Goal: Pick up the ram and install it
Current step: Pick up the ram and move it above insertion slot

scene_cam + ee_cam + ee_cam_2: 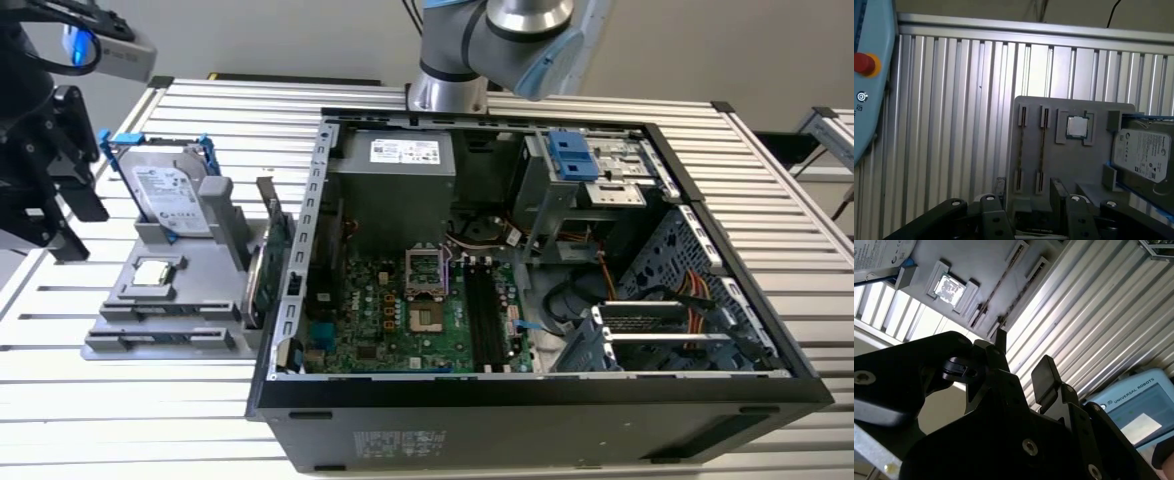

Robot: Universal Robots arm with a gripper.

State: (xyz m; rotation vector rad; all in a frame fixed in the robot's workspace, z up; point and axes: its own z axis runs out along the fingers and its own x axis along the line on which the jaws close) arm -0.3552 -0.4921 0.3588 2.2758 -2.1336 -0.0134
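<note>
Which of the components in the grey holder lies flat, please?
The square silvery processor lies flat; the hard drive and the expansion card both stand on edge.

a table of ribbed aluminium slats carries the scene, light glaring off its ridges. a plain grey wall rises behind its far edge. beyond its far corner at the exterior view's right stands another slatted table.

The exterior view overlooks the computer case; both wrist views look past the jaws at the grey holder.
</note>
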